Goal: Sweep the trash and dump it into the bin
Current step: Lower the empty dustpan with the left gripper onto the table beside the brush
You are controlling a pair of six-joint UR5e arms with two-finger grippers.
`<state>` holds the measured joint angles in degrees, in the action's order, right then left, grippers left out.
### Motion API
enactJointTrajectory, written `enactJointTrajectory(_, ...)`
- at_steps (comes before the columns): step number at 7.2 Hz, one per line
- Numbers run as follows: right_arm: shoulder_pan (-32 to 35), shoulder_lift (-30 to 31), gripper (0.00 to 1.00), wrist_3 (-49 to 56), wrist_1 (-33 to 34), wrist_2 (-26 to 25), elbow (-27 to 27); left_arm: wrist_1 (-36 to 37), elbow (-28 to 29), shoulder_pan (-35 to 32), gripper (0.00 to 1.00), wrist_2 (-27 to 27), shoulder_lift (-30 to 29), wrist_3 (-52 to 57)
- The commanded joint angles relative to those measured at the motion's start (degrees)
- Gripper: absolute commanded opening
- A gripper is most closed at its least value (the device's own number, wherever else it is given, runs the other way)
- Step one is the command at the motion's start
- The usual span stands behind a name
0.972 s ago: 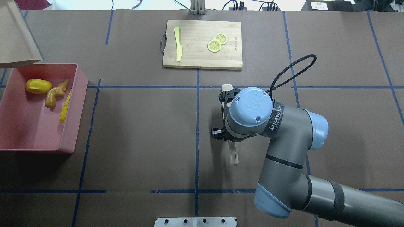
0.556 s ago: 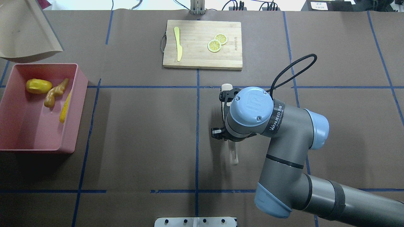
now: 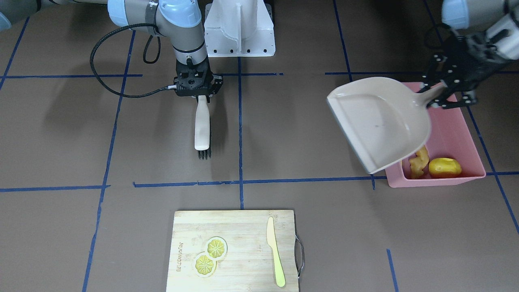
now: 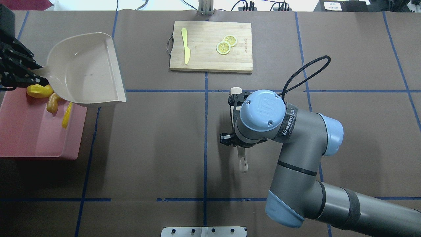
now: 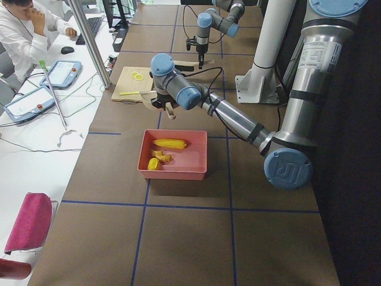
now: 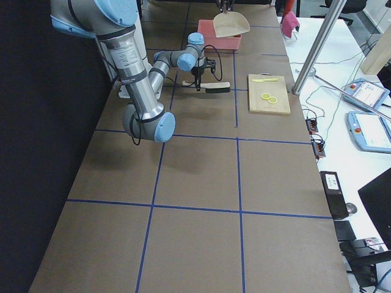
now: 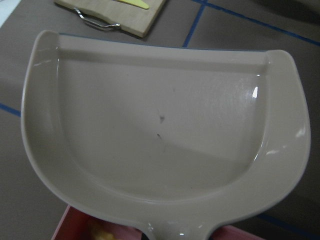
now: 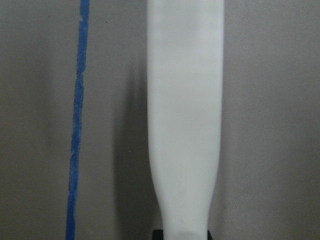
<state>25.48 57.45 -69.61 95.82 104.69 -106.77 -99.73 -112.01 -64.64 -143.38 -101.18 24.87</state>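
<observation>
The trash lies in the pink bin (image 4: 36, 138) at the table's left: a yellow lump (image 4: 37, 91), a tan ginger root (image 4: 52, 102) and a corn cob (image 4: 67, 115). My left gripper (image 3: 441, 94) is shut on the handle of the beige dustpan (image 4: 82, 67), which hangs over the bin's far end. The pan (image 7: 160, 120) holds nothing. My right gripper (image 3: 201, 96) is shut on the handle of a white brush (image 3: 202, 125) that hangs just above the table's middle, bristles pointing toward the cutting board.
A wooden cutting board (image 4: 210, 46) lies at the far middle with two lemon slices (image 4: 226, 44) and a pale yellow knife (image 4: 185, 46). The robot's white base (image 3: 239, 28) stands at the near edge. A person sits beyond the far side in the exterior left view.
The dustpan has swung down from the far left corner and now hangs level over the bin's far end. The ginger root shifted slightly. The right arm and brush stayed still.
</observation>
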Motion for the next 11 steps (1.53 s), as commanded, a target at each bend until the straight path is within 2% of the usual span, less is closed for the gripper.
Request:
enactJointTrajectory(1, 0.00, 0.03, 0.00, 0.00, -0.02, -0.02, -0.19, -0.12, -0.05, 9.48, 0.05, 0.29, -2.00, -0.17)
enactJointTrajectory(2, 0.09, 0.03, 0.00, 0.00, -0.02, -0.02, -0.19, -0.38, 0.04, 12.83, 0.05, 4.90, -3.40, -0.52)
enactJointTrajectory(3, 0.00, -0.05, 0.00, -0.09, -0.02, -0.02, -0.19, -3.86, 0.65, 17.48, 0.05, 10.60, -3.84, -0.79)
enactJointTrajectory(5, 0.18, 0.03, 0.00, -0.27, -0.02, -0.02, -0.28, -7.39, 2.40, 24.70, 0.06, 16.17, -5.33, -4.37)
enactJointTrajectory(9, 0.35, 0.03, 0.00, -0.35, -0.02, 0.07, -1.42, -14.95, 12.49, 28.16, 0.11, 18.31, -9.81, -6.77)
enactJointTrajectory(11, 0.35, 0.03, 0.00, -0.44, -0.02, 0.16, -1.43, -15.06, 14.80, 28.25, 0.20, 18.31, -11.84, -6.59)
